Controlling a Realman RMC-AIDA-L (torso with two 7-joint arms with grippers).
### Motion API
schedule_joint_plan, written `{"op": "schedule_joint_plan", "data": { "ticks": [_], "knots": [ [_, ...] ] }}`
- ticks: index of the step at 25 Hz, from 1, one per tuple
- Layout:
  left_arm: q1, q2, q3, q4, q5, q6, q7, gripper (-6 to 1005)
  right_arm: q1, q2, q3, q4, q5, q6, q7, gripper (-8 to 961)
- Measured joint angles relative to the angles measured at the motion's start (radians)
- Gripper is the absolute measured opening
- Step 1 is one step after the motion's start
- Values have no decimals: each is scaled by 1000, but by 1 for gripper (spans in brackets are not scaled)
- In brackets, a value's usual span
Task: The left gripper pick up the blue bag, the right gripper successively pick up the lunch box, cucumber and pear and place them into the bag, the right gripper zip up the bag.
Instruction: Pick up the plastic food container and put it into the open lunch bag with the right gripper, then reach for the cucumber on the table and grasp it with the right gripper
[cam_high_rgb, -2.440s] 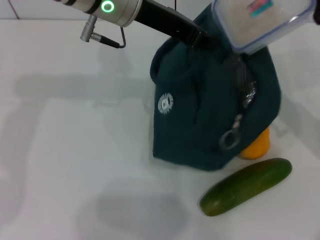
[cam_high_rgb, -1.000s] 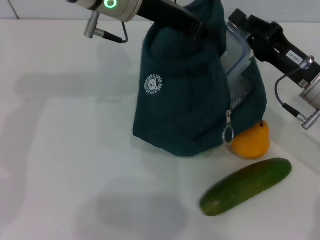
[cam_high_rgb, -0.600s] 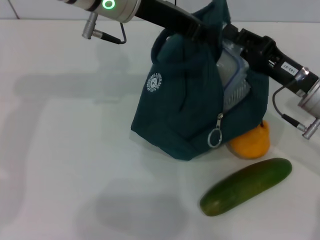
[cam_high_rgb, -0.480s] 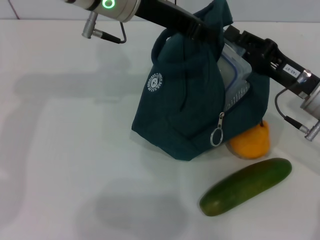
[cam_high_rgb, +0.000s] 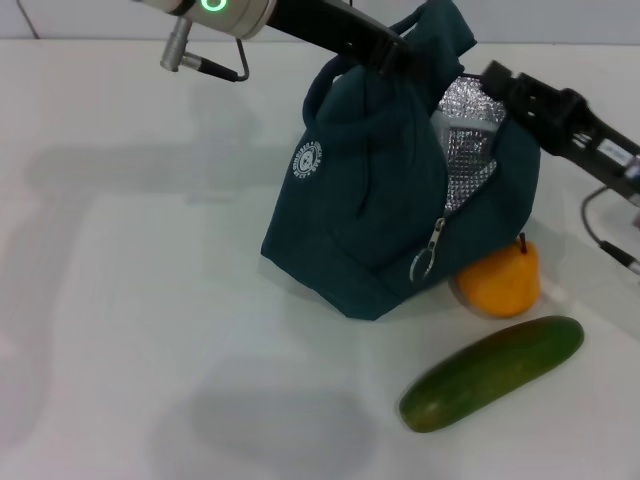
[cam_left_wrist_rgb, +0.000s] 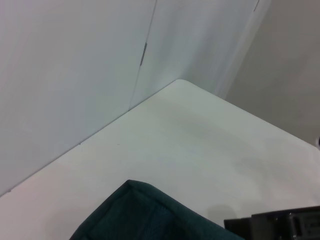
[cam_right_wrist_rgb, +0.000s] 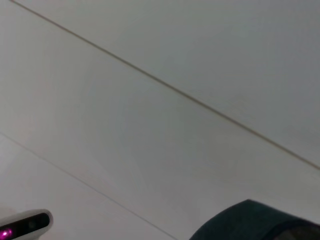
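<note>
The blue bag (cam_high_rgb: 365, 200) stands on the white table, held up at its top by my left gripper (cam_high_rgb: 396, 55), which is shut on the fabric near the handles. The bag's mouth gapes toward the right and shows silver lining (cam_high_rgb: 466, 125). Its zipper ring pull (cam_high_rgb: 422, 266) hangs down the front. The lunch box is partly in sight inside the bag. My right gripper (cam_high_rgb: 497, 78) hovers just outside the bag's mouth, at its upper right. The orange-yellow pear (cam_high_rgb: 498, 283) rests against the bag's lower right corner. In front of it lies the cucumber (cam_high_rgb: 491, 373). Bag fabric (cam_left_wrist_rgb: 145, 215) also shows in the left wrist view.
White walls and the table's far corner (cam_left_wrist_rgb: 177, 82) lie behind the bag. The table (cam_high_rgb: 150, 300) stretches out bare to the left and in front of the bag. The right arm's cable (cam_high_rgb: 610, 250) hangs near the right edge.
The lunch box, which stuck out of the bag's mouth in my right gripper, now sits deeper in the bag. The right gripper has drawn back to the right, out of the opening. The bag has sagged slightly.
</note>
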Motion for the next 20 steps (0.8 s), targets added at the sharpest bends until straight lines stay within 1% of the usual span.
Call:
{"op": "schedule_joint_plan", "data": {
  "ticks": [5,9,12,15,18,20],
  "knots": [
    [6,4,-4,0,1,0,0,48,-57,-1,10,-70,9,-54,-1,187],
    [11,5,-5,0,2,-4,0,48,-108,-10,13,-129,18,-128,-2,206],
    [19,5,-6,0,2,-7,1,48,-182,-9,10,-242,26,-228,-26,305],
    [30,5,-7,0,3,-9,2,48,-242,-16,0,-329,7,-334,-112,405],
    [43,4,-19,-1,3,-10,4,48,-292,-29,-9,-396,-53,-430,-239,433],
    [53,4,-38,-3,3,-11,5,48,-320,-34,-13,-439,-100,-458,-302,452]
  ]
}}
